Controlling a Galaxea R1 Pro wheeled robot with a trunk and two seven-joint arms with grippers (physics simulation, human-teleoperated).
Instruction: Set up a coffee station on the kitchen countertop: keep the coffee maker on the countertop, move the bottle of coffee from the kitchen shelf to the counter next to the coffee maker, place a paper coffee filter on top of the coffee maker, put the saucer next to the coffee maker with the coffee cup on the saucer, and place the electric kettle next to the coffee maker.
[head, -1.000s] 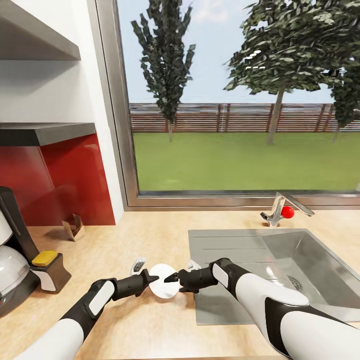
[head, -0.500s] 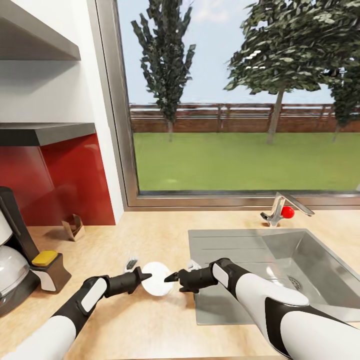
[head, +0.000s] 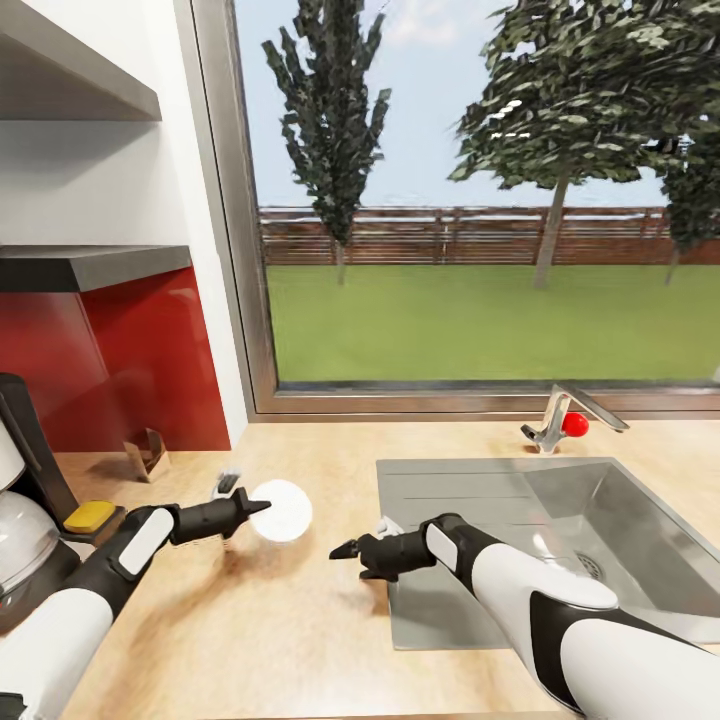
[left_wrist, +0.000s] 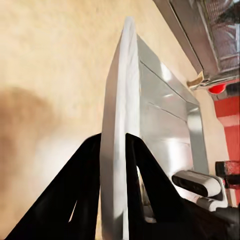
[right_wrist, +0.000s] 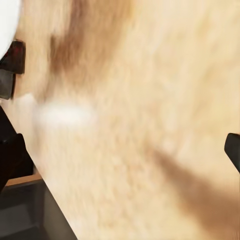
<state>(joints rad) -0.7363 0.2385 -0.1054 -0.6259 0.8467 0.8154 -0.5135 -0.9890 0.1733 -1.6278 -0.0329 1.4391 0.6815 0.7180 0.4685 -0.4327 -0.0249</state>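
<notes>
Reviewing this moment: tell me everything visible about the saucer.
The saucer is a small, flat, round white disc, plain and unmarked, smooth like glazed ceramic. The left gripper is shut on its rim; the left wrist view shows it edge-on, pinched between the two black fingers. In the head view it is held up on edge, its round face toward the camera, above the light wood-grain countertop, between the coffee maker and the sink. The right gripper is apart from it.
</notes>
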